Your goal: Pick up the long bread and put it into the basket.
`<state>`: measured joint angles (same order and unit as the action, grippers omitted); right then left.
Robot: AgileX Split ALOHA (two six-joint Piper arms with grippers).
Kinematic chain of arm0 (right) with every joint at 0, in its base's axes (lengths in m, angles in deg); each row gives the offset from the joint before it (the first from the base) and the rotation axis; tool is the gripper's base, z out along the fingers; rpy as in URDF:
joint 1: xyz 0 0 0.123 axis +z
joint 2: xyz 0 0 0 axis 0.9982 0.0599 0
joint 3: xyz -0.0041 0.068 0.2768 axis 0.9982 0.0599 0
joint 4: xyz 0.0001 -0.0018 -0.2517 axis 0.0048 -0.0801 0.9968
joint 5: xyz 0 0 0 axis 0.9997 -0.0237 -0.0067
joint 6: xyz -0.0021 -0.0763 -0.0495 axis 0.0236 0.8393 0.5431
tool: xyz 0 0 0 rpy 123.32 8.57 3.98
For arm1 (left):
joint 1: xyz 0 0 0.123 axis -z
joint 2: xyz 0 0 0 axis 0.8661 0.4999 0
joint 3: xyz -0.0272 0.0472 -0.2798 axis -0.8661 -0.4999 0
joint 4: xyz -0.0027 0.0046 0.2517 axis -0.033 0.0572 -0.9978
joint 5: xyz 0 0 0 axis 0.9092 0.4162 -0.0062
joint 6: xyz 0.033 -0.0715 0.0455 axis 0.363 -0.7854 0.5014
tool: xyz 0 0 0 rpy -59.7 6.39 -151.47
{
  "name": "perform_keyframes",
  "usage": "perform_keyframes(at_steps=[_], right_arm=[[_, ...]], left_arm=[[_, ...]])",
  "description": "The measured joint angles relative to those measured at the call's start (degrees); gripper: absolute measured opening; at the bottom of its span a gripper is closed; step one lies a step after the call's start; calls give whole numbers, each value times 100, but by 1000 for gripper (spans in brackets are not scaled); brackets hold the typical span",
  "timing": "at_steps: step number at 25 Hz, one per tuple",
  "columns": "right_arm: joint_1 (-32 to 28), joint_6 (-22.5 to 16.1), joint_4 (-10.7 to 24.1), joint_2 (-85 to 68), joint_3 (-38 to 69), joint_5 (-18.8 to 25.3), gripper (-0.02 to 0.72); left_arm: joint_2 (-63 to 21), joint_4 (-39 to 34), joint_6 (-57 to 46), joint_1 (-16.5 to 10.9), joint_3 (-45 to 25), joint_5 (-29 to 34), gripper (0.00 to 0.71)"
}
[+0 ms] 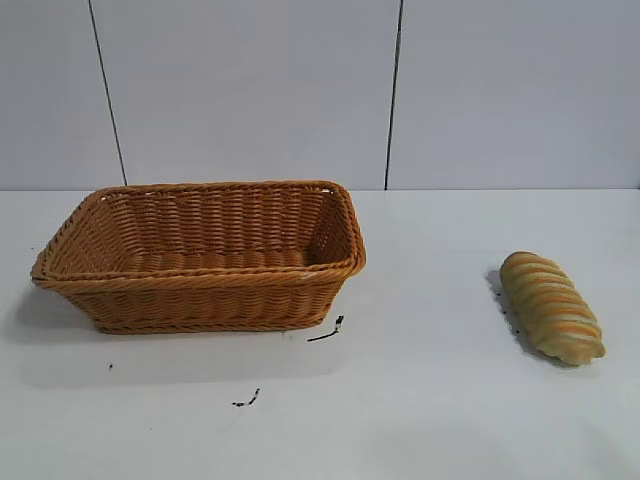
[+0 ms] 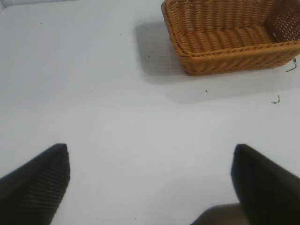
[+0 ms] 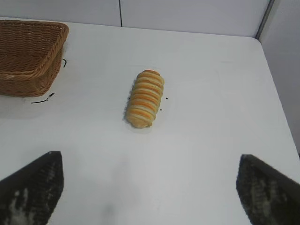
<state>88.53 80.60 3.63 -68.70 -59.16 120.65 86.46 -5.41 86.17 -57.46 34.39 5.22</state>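
1. Nearest the right wrist camera, the right pincer [image 3: 150, 187] hangs released, fingers spread wide above bare bench [image 3: 211, 140], grasping nothing.
2. The bread [image 3: 144, 98] lies ahead of it on the bench, well apart from the basket [image 1: 200, 290], so this arm looks best placed to fetch it.
3. The left pincer [image 2: 150, 183] is likewise released, hovering over the bench near the basket, which sits upright and holds nothing.
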Motion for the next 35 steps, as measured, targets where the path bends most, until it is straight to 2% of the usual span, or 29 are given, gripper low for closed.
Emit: perform_keyframes(at_steps=[10, 13, 19, 26, 35], right_arm=[[0, 0, 0, 27, -15, 2, 693], [0, 0, 0, 481, -228, -5, 693], [0, -36, 0, 2414, -872, -49, 693], [0, -36, 0, 4945, -1677, -467, 693], [0, -36, 64, 8083, -3023, -516, 693]], left_arm=[[0, 0, 0, 0, 0, 0, 696], [0, 0, 0, 0, 0, 0, 696], [0, 0, 0, 0, 0, 0, 696], [0, 0, 0, 0, 0, 0, 696], [0, 0, 0, 0, 0, 0, 696]])
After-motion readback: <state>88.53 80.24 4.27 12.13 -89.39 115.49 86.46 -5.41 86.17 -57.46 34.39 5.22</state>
